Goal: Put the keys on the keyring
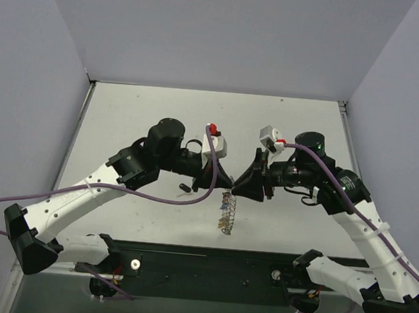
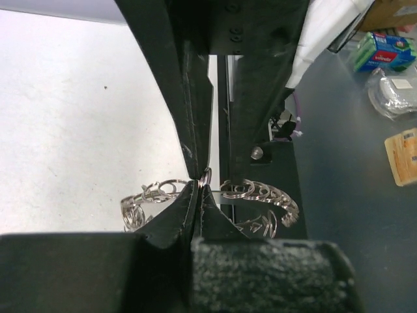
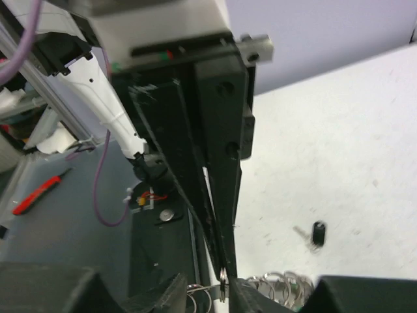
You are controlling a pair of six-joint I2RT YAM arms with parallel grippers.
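The keyring (image 1: 227,213) is a silvery ring strung with small loops. It hangs in the air under the two grippers, which meet tip to tip over the middle of the table. In the left wrist view my left gripper (image 2: 199,185) is shut on a small split ring (image 2: 206,176), with the keyring (image 2: 260,193) spread to both sides. My right gripper (image 3: 208,282) faces it; its jaws stand slightly apart with that small ring (image 3: 222,285) between them. One dark-headed key (image 1: 185,188) lies on the table (image 3: 318,233). Some small coloured pieces show on the hanging keyring.
The black base plate (image 1: 208,261) runs along the table's near edge, below the hanging keyring. Grey walls close in the back and both sides. Off the table are packets (image 2: 384,49) and a red tool (image 3: 36,195).
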